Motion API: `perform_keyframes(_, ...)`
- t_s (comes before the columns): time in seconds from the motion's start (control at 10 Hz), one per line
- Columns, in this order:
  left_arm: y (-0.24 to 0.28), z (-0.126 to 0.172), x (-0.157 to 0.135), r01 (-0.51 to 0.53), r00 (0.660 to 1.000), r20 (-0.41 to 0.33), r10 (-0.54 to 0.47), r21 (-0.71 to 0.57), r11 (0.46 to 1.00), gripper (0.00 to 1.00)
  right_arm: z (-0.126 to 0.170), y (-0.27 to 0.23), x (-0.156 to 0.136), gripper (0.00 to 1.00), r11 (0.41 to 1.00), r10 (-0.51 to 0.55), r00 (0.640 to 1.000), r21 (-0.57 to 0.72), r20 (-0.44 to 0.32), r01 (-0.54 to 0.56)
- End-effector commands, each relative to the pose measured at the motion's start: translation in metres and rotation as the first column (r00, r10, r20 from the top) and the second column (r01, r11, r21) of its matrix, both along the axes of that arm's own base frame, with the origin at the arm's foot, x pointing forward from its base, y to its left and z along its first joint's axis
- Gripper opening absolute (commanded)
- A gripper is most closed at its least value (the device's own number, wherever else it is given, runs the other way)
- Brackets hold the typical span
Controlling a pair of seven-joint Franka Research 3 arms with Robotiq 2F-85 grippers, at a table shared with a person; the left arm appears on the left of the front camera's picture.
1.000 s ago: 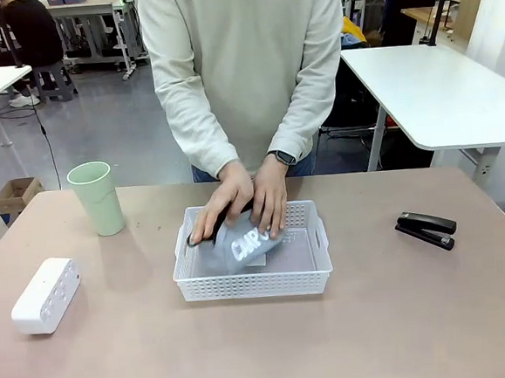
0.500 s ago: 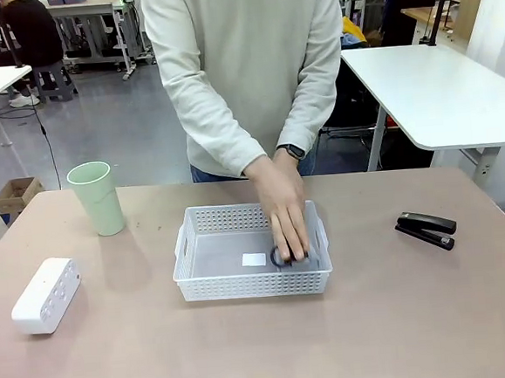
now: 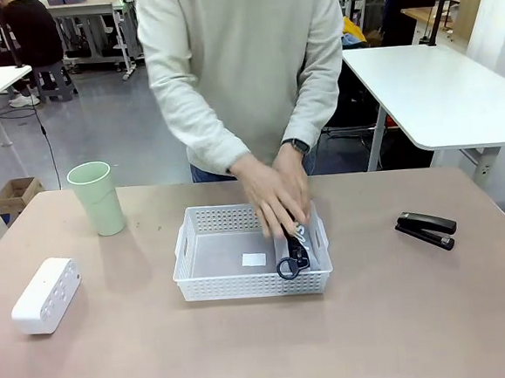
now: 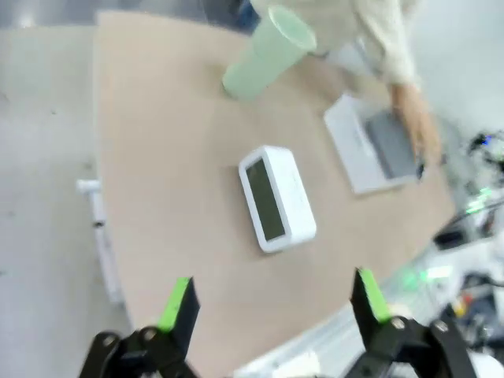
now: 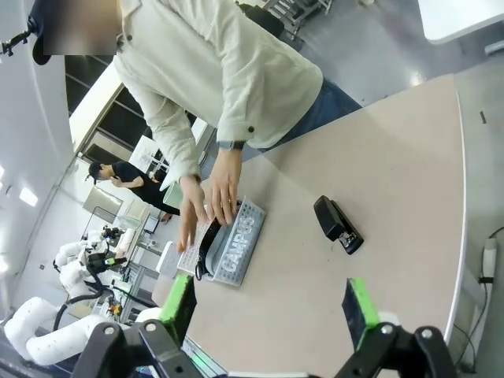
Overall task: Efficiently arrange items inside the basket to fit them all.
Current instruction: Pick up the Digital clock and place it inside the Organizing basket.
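- The person's hands (image 3: 273, 200) stand the pouch (image 3: 297, 248) on edge against the right end wall of the basket (image 3: 234, 287), likely to free floor space.
- The cup (image 3: 96, 199), digital clock and stapler (image 3: 425, 230) sit outside on the table.
- The left gripper (image 4: 272, 293) and right gripper (image 5: 269, 299) hover with jaws spread, holding nothing.

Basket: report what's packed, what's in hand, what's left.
Done: nothing settled yet. In hand: the person's hands hold the grey pouch on edge at one short end of the basket. Left: green cup, white digital clock and black stapler, all on the table outside it.
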State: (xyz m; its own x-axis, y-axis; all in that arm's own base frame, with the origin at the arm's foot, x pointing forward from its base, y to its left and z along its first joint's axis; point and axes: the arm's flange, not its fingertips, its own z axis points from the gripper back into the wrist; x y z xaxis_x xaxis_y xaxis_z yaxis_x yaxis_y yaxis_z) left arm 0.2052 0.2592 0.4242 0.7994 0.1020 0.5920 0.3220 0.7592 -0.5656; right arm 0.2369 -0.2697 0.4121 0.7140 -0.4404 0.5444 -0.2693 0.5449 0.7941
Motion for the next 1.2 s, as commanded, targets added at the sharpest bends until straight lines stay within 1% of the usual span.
perform_keyframes(0.0, -0.057, 0.041, 0.023, 0.219, 0.973, -0.126, -0.193, 0.237, 0.947, 1.00, 0.000, -0.002, 0.001, 1.00, 1.000, 0.001, 0.999, -0.006, 0.037, 0.000)
perform_keyframes(0.1, -0.084, 0.050, 0.046, 0.249, 0.959, -0.216, -0.184, 0.333, 0.909, 1.00, 0.000, -0.002, 0.001, 1.00, 1.000, 0.001, 0.999, -0.006, 0.037, 0.000)
perform_keyframes(0.2, -0.119, 0.058, 0.070, 0.312, 0.936, -0.288, -0.201, 0.420, 0.852, 1.00, 0.000, -0.002, 0.001, 1.00, 1.000, 0.001, 0.999, -0.006, 0.037, 0.000)
perform_keyframes(0.3, -0.149, 0.057, 0.088, 0.400, 0.904, -0.346, -0.251, 0.477, 0.782, 1.00, 0.000, -0.002, 0.001, 1.00, 1.000, 0.001, 0.999, -0.006, 0.037, 0.000)
perform_keyframes(0.4, -0.177, 0.053, 0.103, 0.480, 0.867, -0.397, -0.301, 0.503, 0.718, 1.00, 0.000, -0.002, 0.001, 1.00, 1.000, 0.001, 0.999, -0.006, 0.037, 0.000)
perform_keyframes(0.5, -0.202, 0.045, 0.114, 0.539, 0.835, -0.433, -0.339, 0.525, 0.659, 1.00, 0.000, -0.002, 0.001, 1.00, 1.000, 0.001, 0.999, -0.006, 0.037, 0.000)
perform_keyframes(0.6, -0.225, 0.035, 0.122, 0.538, 0.835, -0.467, -0.291, 0.585, 0.607, 1.00, 0.000, -0.002, 0.001, 1.00, 1.000, 0.001, 0.999, -0.006, 0.037, 0.000)
perform_keyframes(0.7, -0.240, 0.030, 0.127, 0.456, 0.878, -0.437, -0.194, 0.642, 0.616, 1.00, 0.000, -0.002, 0.001, 1.00, 1.000, 0.001, 0.999, -0.006, 0.037, 0.000)
perform_keyframes(0.8, -0.251, 0.026, 0.130, 0.385, 0.909, -0.396, -0.133, 0.669, 0.637, 1.00, 0.000, -0.002, 0.001, 1.00, 1.000, 0.001, 0.999, -0.006, 0.037, 0.000)
perform_keyframes(0.9, -0.261, 0.021, 0.131, 0.368, 0.915, -0.386, -0.117, 0.680, 0.634, 1.00, 0.000, -0.002, 0.001, 1.00, 1.000, 0.001, 0.999, -0.006, 0.037, 0.000)
perform_keyframes(1.0, -0.267, 0.016, 0.134, 0.343, 0.919, -0.388, -0.072, 0.694, 0.634, 1.00, 0.000, -0.002, 0.001, 1.00, 1.000, 0.001, 0.999, -0.006, 0.037, 0.000)
perform_keyframes(1.1, -0.270, 0.011, 0.135, 0.317, 0.917, -0.399, -0.022, 0.693, 0.648, 1.00, 0.000, -0.002, 0.001, 1.00, 1.000, 0.001, 0.999, -0.006, 0.037, 0.000)
